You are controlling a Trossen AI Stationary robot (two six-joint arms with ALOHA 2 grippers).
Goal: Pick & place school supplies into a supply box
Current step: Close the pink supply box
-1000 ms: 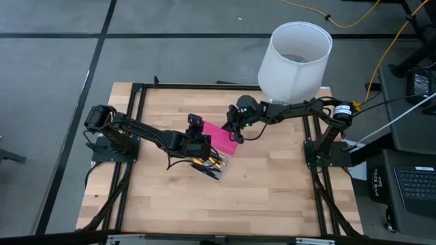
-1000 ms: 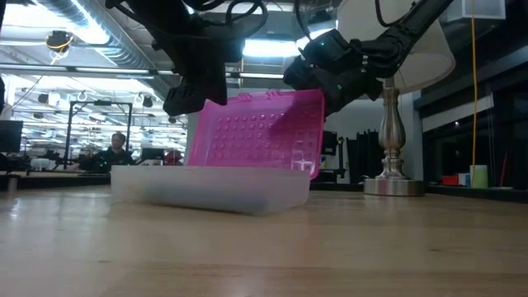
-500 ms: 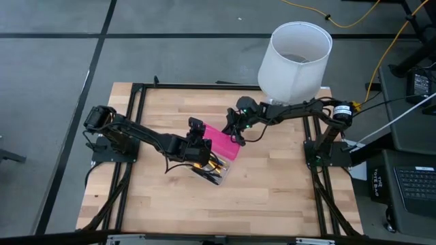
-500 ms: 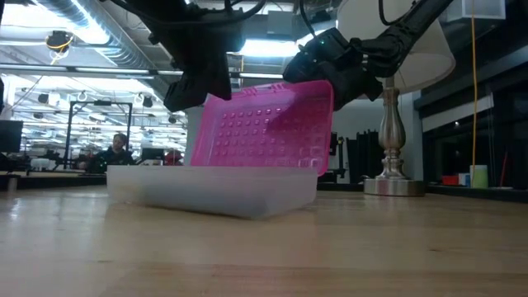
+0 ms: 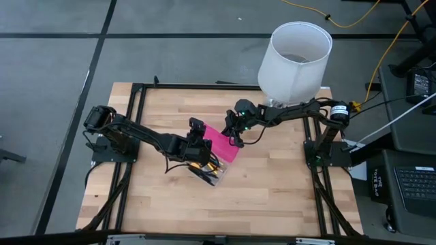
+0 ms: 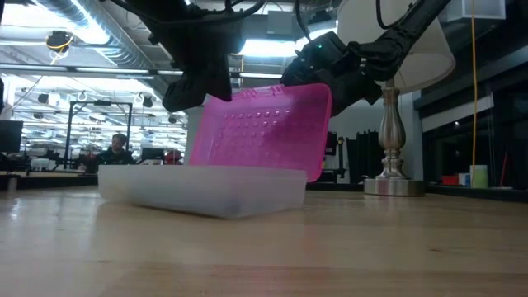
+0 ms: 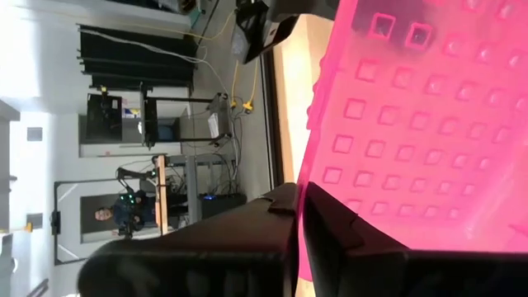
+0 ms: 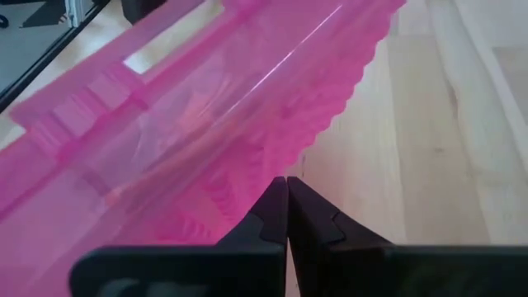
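Note:
The supply box sits mid-table. Its hot-pink lid stands raised and tilted over the clear base. Pens and pencils, yellow, orange and black, lie inside the base. My left gripper, shut, is at the lid's left end, near its upper corner. My right gripper, shut, is on the lid's far side, by its free top edge. No scissors show. My left gripper's shut fingers pinch the lid's left edge between them, coming from the table's left. My right gripper pushes with its shut fingertips on the lid's outer face near the scalloped free edge, slanting down from the far right. The lid stays hinged on the base, tilted.
A large white lampshade on a metal lamp foot stands at the table's far right corner. Bare wood lies near and right of the box. People and desks show in the room beyond the table.
My right gripper has moved slightly toward the table's left and near edge, pushing the lid's top edge. The lid has tipped a little, and the clear base has slid a short way along the table toward the left.

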